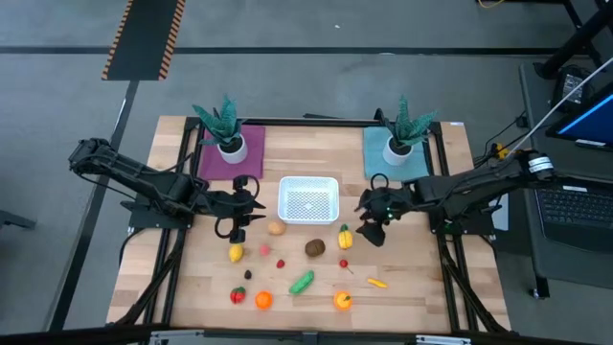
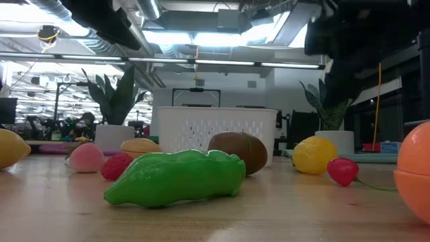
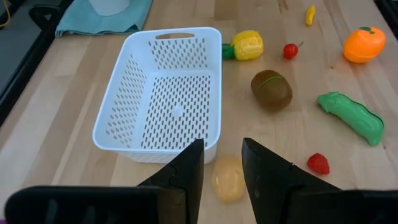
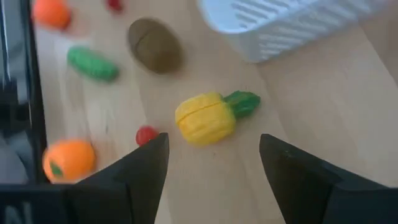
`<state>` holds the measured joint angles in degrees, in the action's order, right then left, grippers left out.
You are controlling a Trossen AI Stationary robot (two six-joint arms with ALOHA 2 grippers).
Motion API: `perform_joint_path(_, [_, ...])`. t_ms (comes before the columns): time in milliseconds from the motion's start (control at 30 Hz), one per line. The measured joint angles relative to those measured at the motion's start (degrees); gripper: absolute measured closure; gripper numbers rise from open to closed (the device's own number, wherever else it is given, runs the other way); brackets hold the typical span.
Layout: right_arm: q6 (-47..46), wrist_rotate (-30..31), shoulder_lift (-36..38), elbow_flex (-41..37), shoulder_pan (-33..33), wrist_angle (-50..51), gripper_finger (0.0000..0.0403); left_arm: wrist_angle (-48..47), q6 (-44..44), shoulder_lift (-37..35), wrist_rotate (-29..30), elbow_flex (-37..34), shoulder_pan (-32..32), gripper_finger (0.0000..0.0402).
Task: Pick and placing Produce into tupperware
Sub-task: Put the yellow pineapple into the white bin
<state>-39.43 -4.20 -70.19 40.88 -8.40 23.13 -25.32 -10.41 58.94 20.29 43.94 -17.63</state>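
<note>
White perforated tupperware [image 1: 308,199] sits empty; both arms' fingers [image 3: 186,174] [image 4: 149,168] apart, holding nothing

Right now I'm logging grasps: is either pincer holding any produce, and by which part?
Nothing is held. The left pincer and right pincer are both open and empty.

Low view: orange [image 2: 415,171] cut by edge; tupperware [image 2: 215,128] partly behind kiwi [image 2: 236,151].

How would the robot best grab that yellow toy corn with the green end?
Probably across the ribbed yellow body of the yellow toy corn, not its thin green end. It lies flat with bare wood on both long sides, so coming down from above suits. The open right gripper already faces it.
</note>
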Motion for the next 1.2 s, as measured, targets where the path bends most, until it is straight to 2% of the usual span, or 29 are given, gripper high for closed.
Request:
perform_joint_path(100, [-6.7,0.1,-0.8,0.0,0.4,-0.1,0.0150,0.0,0.0,0.0,0.0,0.0,0.0,0.0299])
perform_joint_path(233, [-8.5,0.0,-2.9,0.0,0.3,-1.9,0.0150,0.0,0.3,0.0,0.0,0.0,0.0,0.0299])
perform_joint_path(367, [-7.7,0.0,-5.8,1.3,-0.1,-4.0,0.0150,-1.2,0.3,0.0,0.0,0.0,0.0,0.0299])
perform_joint_path(533, [-0.8,-0.5,-8.7,5.2,-0.5,-4.2,0.0150,-3.4,0.4,0.0,0.0,0.0,0.0,0.0299])
perform_joint_path(800, [6.2,-0.5,-9.4,7.0,-0.8,-4.1,0.0150,-3.9,0.4,0.0,0.0,0.0,0.0,0.0299])
perform_joint_path(1200, [-0.8,0.7,-9.4,7.0,0.5,-3.2,0.0150,-4.6,0.5,0.0,0.0,0.0,0.0,0.0299])
